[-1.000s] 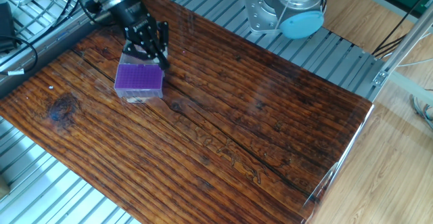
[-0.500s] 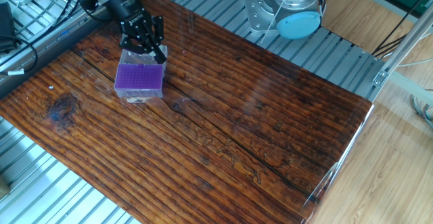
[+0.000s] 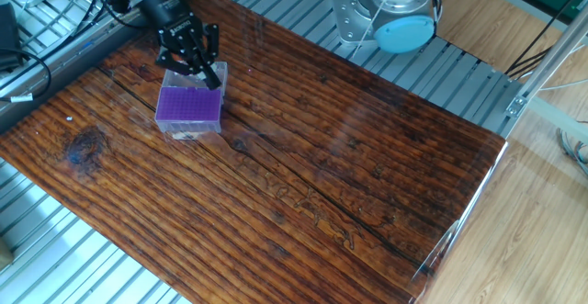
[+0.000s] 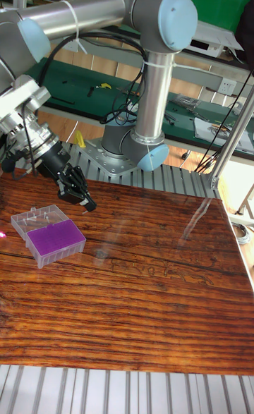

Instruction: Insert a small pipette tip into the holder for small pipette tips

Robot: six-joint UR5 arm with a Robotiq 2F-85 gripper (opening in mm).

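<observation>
The holder for small pipette tips is a small clear box with a purple grid top, standing on the back left of the wooden table. In the tall fixed view the holder has a clear lid lying open behind it. My gripper hangs tilted just above the holder's far right corner, with its dark fingers close together. The same gripper shows right of the lid. A small pipette tip is too small to make out between the fingers.
The arm's base stands on the slatted metal frame behind the table. Black cables lie off the table's back left corner. A metal post rises at the table's right end.
The gripper has barely moved and is still above the holder's far right edge. The holder has stayed where it was.
</observation>
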